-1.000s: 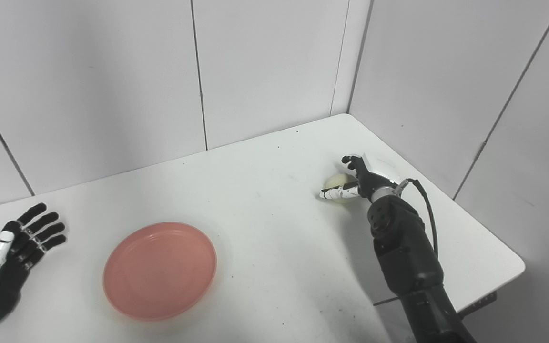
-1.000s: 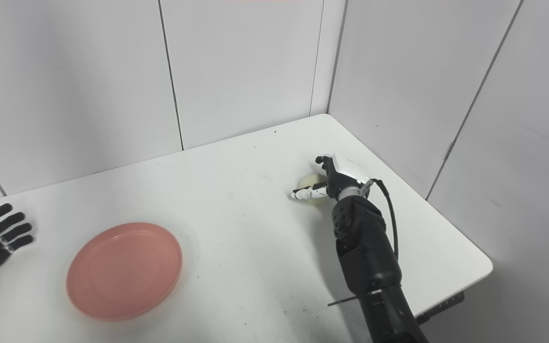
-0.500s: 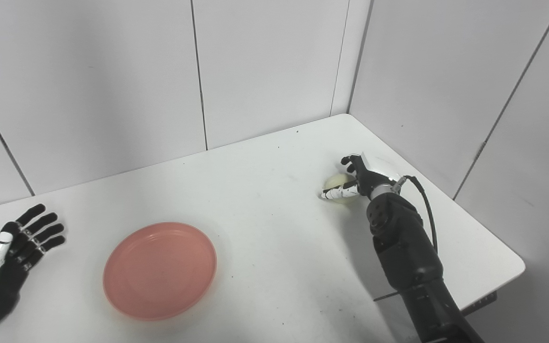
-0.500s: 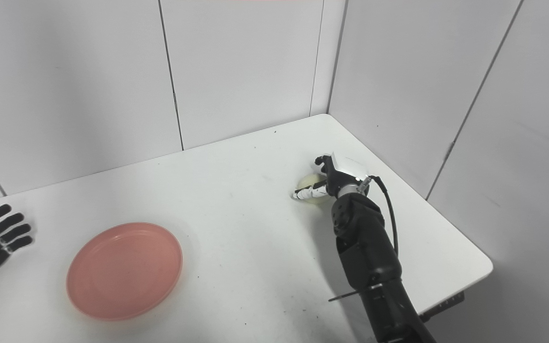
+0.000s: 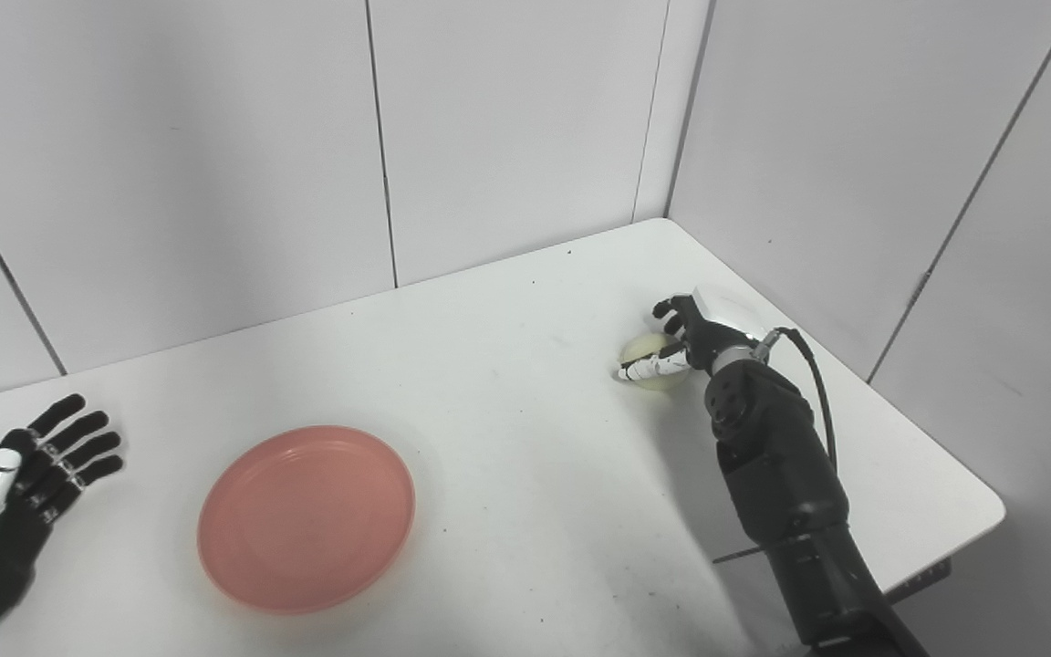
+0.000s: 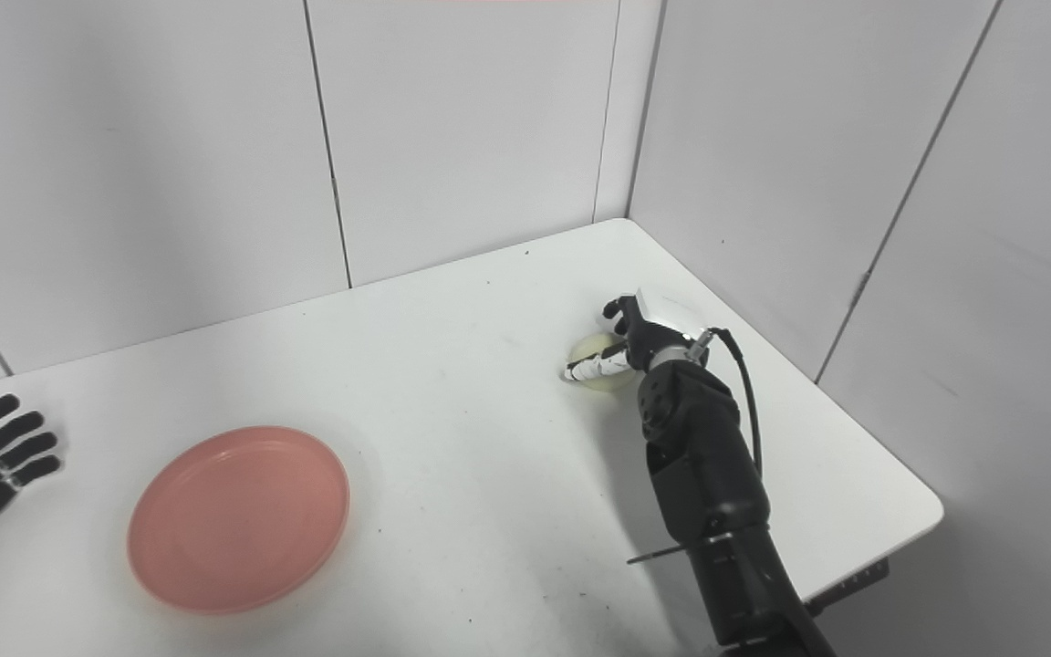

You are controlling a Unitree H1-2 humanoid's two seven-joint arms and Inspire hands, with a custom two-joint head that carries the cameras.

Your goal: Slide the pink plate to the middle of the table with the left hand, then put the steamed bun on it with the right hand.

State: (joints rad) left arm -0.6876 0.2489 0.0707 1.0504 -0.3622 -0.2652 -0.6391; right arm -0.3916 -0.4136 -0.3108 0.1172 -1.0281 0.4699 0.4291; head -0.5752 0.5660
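The right hand (image 5: 685, 342) is wrapped around the steamed bun (image 5: 646, 350), thumb across its near side and the other fingers curled over the far side, but it is still closing, not yet clamped on the bun. The bun looks to sit on the table (image 5: 525, 438) beneath the hand, though contact cannot be confirmed from here. The pink plate (image 5: 306, 516) lies well to that hand's left and nearer the robot, with bare table between them. Just left of the plate, apart from it, the left hand (image 5: 5, 506) rests with fingers spread and holds nothing.

The main risk is in the grip: the bun is probably soft and round, and only its edges are being caught. Too tight a squeeze may dent or tear it; too loose, and it may roll out during the lift and head toward the table's right edge, which is near the hand. The carry is long too, so any slip mid-way drops the bun short of the plate. The plate also sits left of centre, so a bun set down off its middle may tip the rim.
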